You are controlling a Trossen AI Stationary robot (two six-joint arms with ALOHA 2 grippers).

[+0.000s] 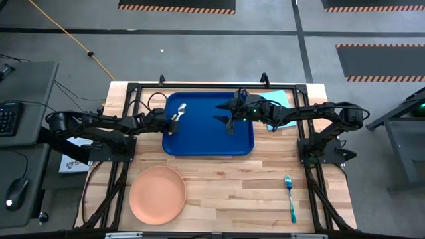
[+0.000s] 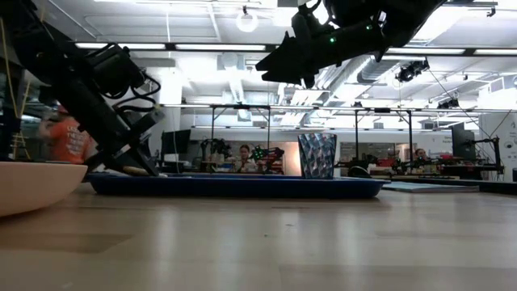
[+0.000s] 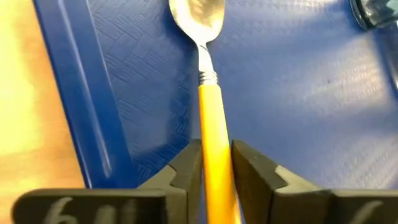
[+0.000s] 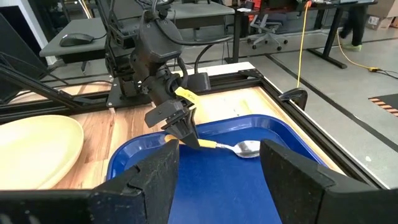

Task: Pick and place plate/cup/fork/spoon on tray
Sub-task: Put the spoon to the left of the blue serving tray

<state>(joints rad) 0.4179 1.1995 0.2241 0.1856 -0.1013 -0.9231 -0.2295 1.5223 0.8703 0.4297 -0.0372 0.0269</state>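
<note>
The dark-blue tray (image 1: 208,143) lies at the table's middle. The spoon (image 3: 198,15), with a silvery bowl and an orange-yellow handle, is over the tray's left part. My left gripper (image 1: 172,125) is shut on it. The blue cup (image 2: 317,155) stands upright on the tray's far right part, mostly under my right arm in the high view. My right gripper (image 1: 224,112) is open and empty, raised above the tray (image 2: 242,186). The peach plate (image 1: 157,193) lies on the table at the near left. The teal fork (image 1: 289,197) lies on the table at the near right. My left gripper pinches the spoon's orange-yellow handle (image 3: 214,134) between its two fingers, back from the silvery neck. The fingers come from the table's left, slanting down, and cross the handle. The bowl (image 4: 247,148) points toward the table's far side, low at the tray floor; whether it touches, I cannot tell.
A light-teal flat sheet (image 1: 281,98) lies to the right of the tray, beside its far right part. Black frame rails (image 1: 126,113) run along the table's sides. People and desks show in the room beyond the table. Bare wood (image 1: 232,192) lies between the plate and the fork.
</note>
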